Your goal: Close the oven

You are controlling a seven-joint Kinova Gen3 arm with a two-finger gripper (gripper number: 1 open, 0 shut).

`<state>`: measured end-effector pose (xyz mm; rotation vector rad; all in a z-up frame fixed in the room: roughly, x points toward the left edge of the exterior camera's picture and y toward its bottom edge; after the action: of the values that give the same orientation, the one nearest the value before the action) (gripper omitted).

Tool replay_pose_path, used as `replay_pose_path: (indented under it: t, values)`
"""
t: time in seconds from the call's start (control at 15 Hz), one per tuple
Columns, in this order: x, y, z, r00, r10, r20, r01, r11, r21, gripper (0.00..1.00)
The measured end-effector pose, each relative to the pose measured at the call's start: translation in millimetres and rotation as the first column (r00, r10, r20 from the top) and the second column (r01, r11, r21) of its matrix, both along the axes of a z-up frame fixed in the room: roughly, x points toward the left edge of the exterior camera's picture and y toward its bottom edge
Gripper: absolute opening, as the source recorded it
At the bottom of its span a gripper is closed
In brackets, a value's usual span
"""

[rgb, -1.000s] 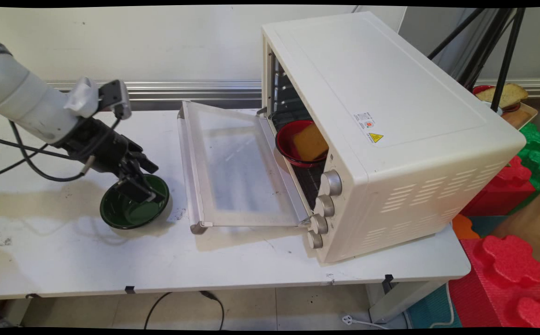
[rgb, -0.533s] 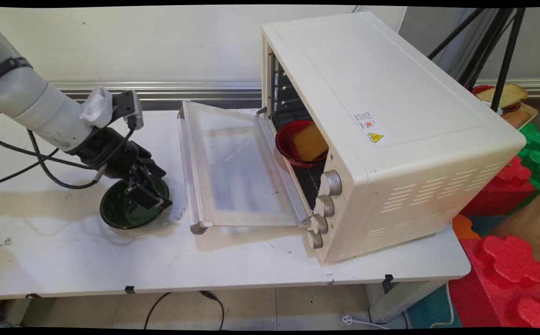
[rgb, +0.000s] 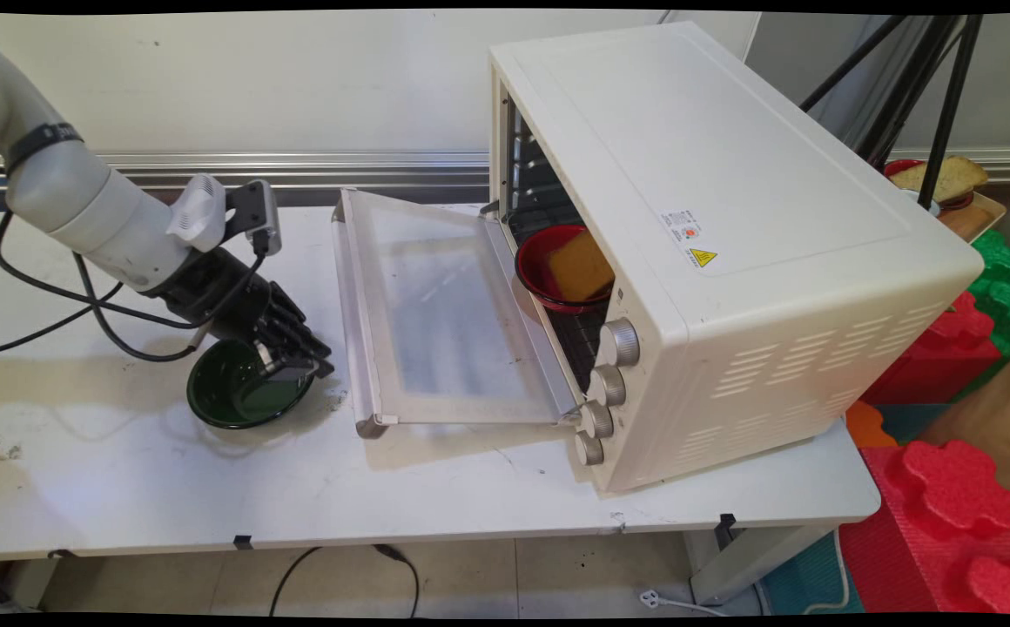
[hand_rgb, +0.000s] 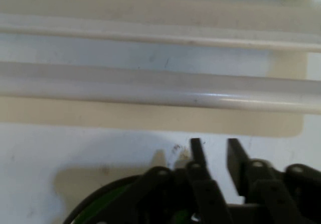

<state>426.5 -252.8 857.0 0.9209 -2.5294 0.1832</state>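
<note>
A: On the white surface (rgb: 435,488), left part, main view: the end effector (rgb: 294,366) sits at the green bowl's (rgb: 235,402) rim, at about 2 o'clock on the bowl as seen from that camera. The black linkage comes down over the bowl's far right edge.

B: Contact?

A: Fingers appear to be above and past the rim there. In the hand view the end effector (hand_rgb: 215,151) shows two black fingertips (hand_rgb: 197,148) with a narrow gap between them, and the green bowl (hand_rgb: 95,204) rim curves off toward 8 o'clock beneath the linkage. I read it as clenched clear of the bowl rim, though part of the rim is hidden by the linkage.

B: Bowl position?

A: Resting on the surface, upright, nothing visible inside. It lies at 9 o'clock from the oven door (rgb: 435,313), which is folded down flat and open; the door's handle bar (hand_rgb: 150,86) runs across the hand view just beyond the fingertips.

B: Surroundings?

A: White toaster oven (rgb: 714,226) at 3 o'clock from the bowl, tilted diagonally on the surface. Inside it, a red bowl (rgb: 535,270) holding a yellow sponge-like block (rgb: 579,266). Four knobs (rgb: 605,383) on the front panel. Black cables (rgb: 78,296) hang from the arm.
</note>
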Motion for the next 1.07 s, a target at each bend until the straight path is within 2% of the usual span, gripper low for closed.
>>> replay_pose_path:
  t: [0.6,1.07]
  values:
    - [-14,-13,-15,1.0,-0.005,-0.015,0.004,0.999,-0.049,0.0]
    - [-19,-18,-15,0.999,0.005,-0.048,-0.009,0.995,-0.099,0.0]
